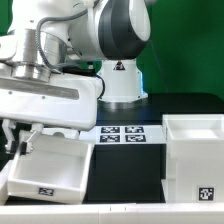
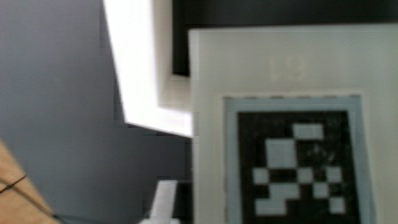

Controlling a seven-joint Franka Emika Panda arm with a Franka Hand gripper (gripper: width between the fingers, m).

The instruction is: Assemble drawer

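A small white drawer tray sits at the exterior view's lower left, open side up, with a square tag on its front wall. My gripper is down at the tray's back left corner. Up close in the wrist view, a white tray wall with a large tag fills the right half of the frame. My gripper looks shut on that wall. One fingertip shows right beside the wall's edge, and the other is hidden behind it. The large white casing stands at the exterior view's right.
The marker board lies flat on the black table between the tray and the casing. The robot's base stands behind it. Another white rim shows behind the held wall in the wrist view.
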